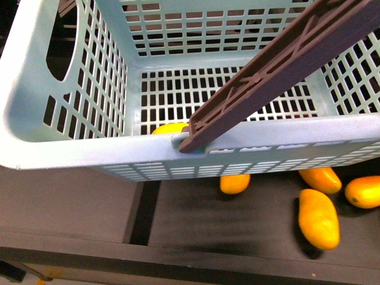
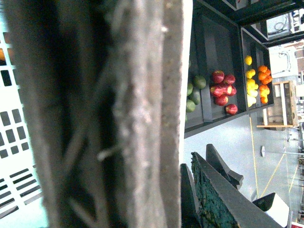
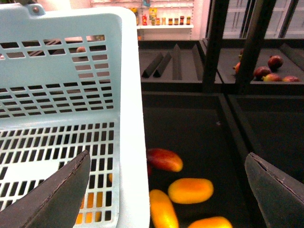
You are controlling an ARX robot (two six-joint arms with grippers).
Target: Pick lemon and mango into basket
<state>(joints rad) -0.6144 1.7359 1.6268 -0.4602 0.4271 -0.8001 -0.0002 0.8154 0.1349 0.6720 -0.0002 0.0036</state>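
The pale teal basket (image 1: 71,148) fills the front view, hanging tilted above a dark shelf. Its brown handle (image 1: 279,71) crosses it diagonally. In the left wrist view the handle (image 2: 109,114) fills the picture, and my left gripper (image 2: 190,164) is shut on it. Below the basket's right end lie a plump lemon (image 1: 363,191) with a dark spot and a longer mango (image 1: 319,218). My right gripper (image 3: 166,185) is open, straddling the basket's wall (image 3: 128,142) above yellow fruits (image 3: 190,190). A yellow fruit (image 1: 169,127) shows at the near wall; whether inside or beneath, I cannot tell.
Two more yellow fruits (image 1: 234,183) (image 1: 320,178) lie on the dark shelf (image 1: 196,219), with a red-blushed fruit (image 3: 164,159) nearby. Black posts (image 3: 213,42) and dividers stand behind. Farther shelves hold red apples (image 2: 222,90) and green fruit (image 2: 197,83).
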